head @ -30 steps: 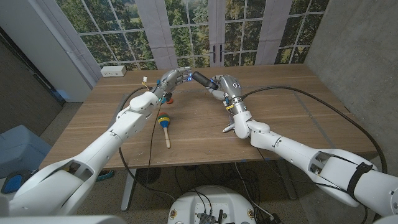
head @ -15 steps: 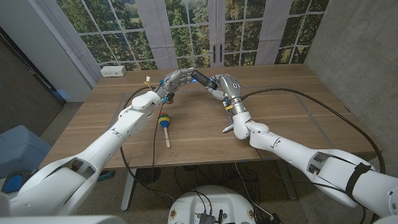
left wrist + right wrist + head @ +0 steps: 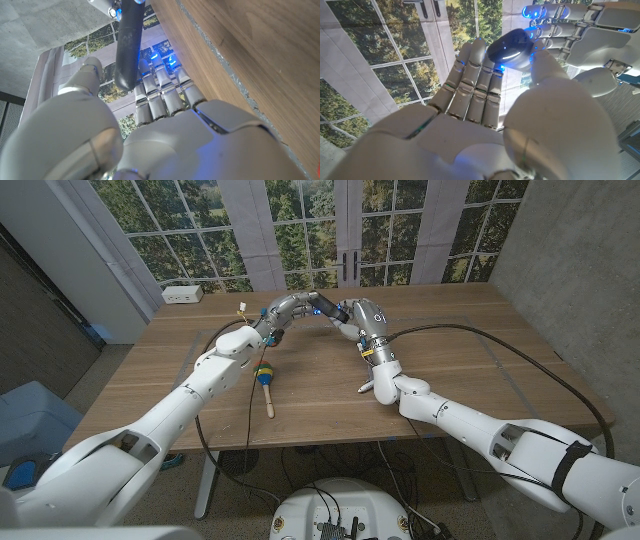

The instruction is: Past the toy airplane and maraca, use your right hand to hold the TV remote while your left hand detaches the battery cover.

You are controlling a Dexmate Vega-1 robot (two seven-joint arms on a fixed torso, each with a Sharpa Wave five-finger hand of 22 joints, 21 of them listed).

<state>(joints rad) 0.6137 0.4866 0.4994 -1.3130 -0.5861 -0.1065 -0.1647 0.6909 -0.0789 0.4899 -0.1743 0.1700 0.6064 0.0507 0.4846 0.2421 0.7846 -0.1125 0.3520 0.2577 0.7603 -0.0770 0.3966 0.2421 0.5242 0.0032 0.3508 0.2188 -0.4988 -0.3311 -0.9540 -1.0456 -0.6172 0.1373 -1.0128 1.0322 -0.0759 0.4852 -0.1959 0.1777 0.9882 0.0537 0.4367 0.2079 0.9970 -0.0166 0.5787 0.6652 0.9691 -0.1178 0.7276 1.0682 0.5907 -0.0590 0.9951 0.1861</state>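
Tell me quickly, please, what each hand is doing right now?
Left hand: fingers at the free end of the TV remote; whether it grips cannot be told.
Right hand: holding the TV remote above the table.

Right hand [image 3: 352, 315] holds remote [image 3: 327, 307].

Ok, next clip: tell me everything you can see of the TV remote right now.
The TV remote is a slim, dark, bar-shaped thing with a rounded end, matte black like plastic, with blue light glinting on it. It is lifted off the wooden table, over the far middle, tilted. The right hand holds it, fingers on one side and thumb on the other, as the right wrist view shows. The left hand reaches its free end, fingers alongside it. No buttons or battery cover can be made out.
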